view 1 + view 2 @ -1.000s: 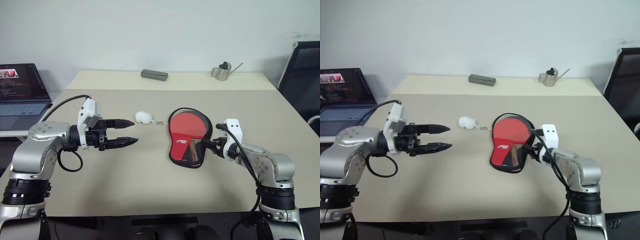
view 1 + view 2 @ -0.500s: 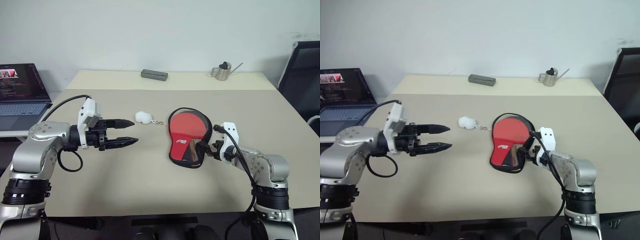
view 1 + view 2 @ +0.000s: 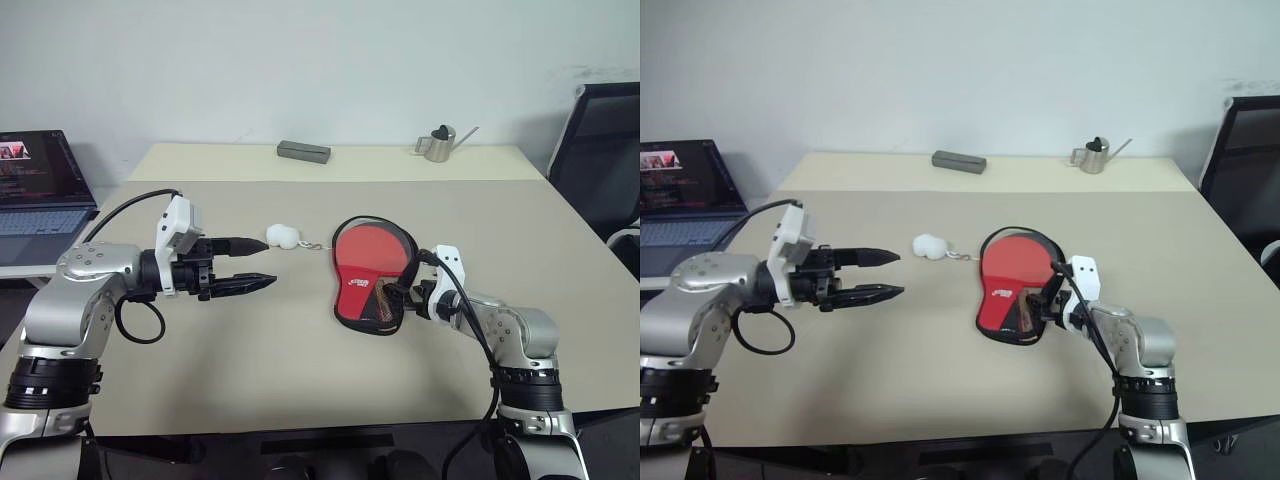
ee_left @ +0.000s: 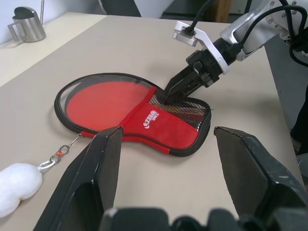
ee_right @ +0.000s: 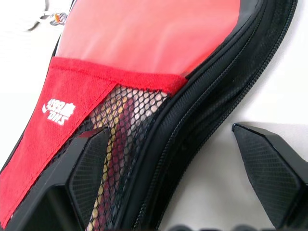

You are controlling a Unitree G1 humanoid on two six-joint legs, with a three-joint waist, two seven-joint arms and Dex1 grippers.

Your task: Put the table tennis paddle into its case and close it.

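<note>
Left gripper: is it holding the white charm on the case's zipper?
No. The left gripper hangs open above the table, apart from the white charm, which lies on the tabletop beside the case.

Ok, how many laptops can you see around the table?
1. A single open laptop sits off the table's far left corner, on the robot's left, screen lit. Others could lie outside the frame.
</note>
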